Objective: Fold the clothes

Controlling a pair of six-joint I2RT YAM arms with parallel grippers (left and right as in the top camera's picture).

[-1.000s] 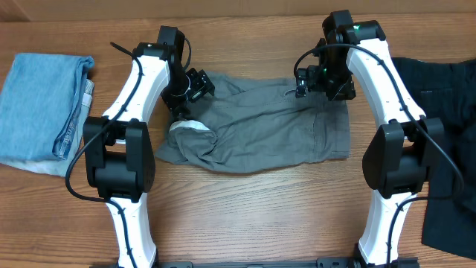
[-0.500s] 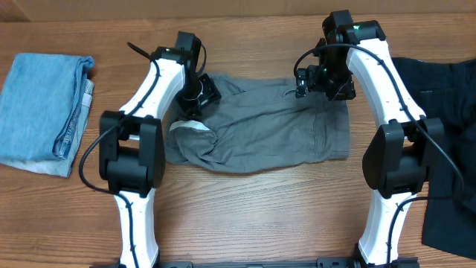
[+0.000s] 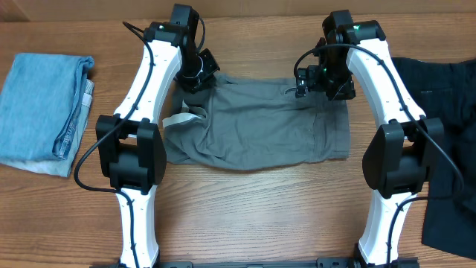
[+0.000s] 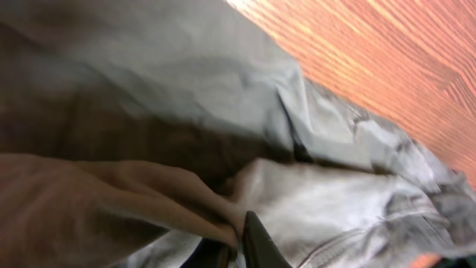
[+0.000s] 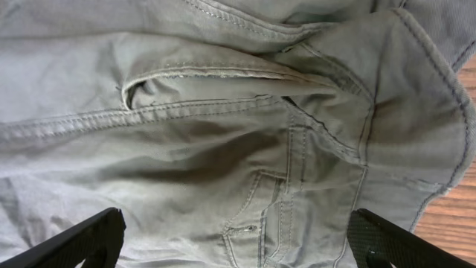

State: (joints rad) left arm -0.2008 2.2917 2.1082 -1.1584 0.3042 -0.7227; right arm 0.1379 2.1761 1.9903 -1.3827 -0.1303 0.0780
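Three garments lie on the table point(image 3: 253, 216): a light-blue garment point(image 3: 44, 104) folded at the far left, a black garment point(image 3: 446, 126) spread at the far right, and the grey shorts point(image 3: 260, 126) lying mostly flat in the middle, between the two arms. The left gripper point(image 3: 198, 74) sits at the shorts' far left corner. Its wrist view shows the dark fingertips point(image 4: 253, 242) drawn together with a ridge of grey cloth running into them, so it looks closed on a pinch of the shorts. The right gripper point(image 3: 311, 83) hovers over the far right part, above the fly point(image 5: 286, 175) and a pocket opening point(image 5: 141, 85); its fingers point(image 5: 82, 242) stand wide apart and hold nothing. The shorts are light, limp woven cloth: they will likely sag from any single hold and slide easily on the smooth wood, and a firm squeeze should not harm them. A little pale lining point(image 3: 182, 119) turned out at the left edge suggests the layers shift readily. The thick, stitched parts are probably the best holds, since doubled cloth fills the jaws, whereas one thin layer may pull free or lift alone. Holding both far corners, one per gripper, should keep that edge straight when it is carried over.
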